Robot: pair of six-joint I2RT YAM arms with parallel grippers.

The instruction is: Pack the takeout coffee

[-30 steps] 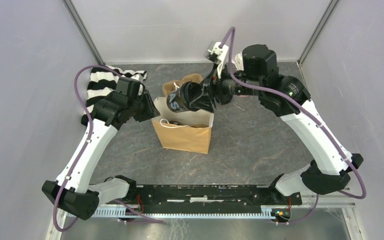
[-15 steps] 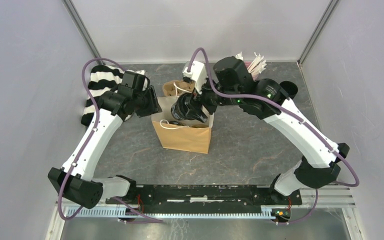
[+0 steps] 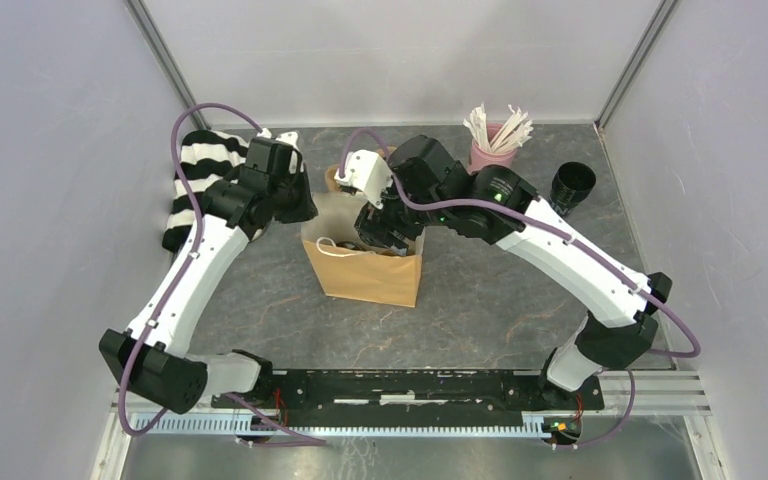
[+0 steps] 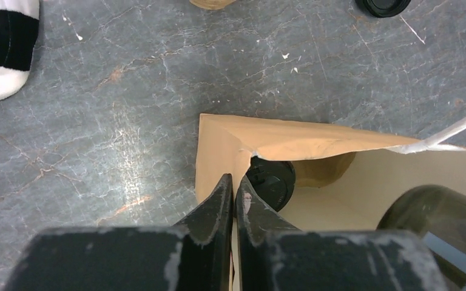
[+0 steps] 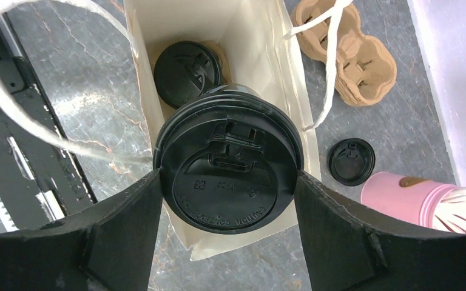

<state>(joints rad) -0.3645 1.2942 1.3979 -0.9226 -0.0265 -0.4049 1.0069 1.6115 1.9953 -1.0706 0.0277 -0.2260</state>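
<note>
Grey, marble-veined sheet forms the surface (image 3: 500, 290), which is enclosed by plain pale lilac walls (image 3: 60, 150). A brown paper bag with white cord handles (image 3: 365, 275) is stood upright near its centre. From the bag, a black-and-white striped cloth (image 3: 205, 170) is seen at ten o'clock, a pink cup of white sticks (image 3: 490, 150) at one o'clock and a lidless black cup (image 3: 572, 185) at two o'clock, all apart from it.

From above, the bag's mouth is partly masked by the right arm; its inside is shown better by the wrist views. There a small black-lidded cup (image 5: 187, 73) is seen low inside the bag, lid up. A second black-lidded cup (image 5: 227, 163) is clamped by the right pincer (image 5: 227, 182) at the open mouth; how deep it sits cannot be told. The left pincer (image 4: 233, 194) is closed together on the bag's paper wall at a corner.

A brown pulp two-hole carrier (image 5: 352, 54), rough and lobed, is shown at one o'clock of the held cup, and a loose round black lid (image 5: 352, 160) at three o'clock. The cup lids are glossy, with moulded lettering. The paper is matte and creased.
</note>
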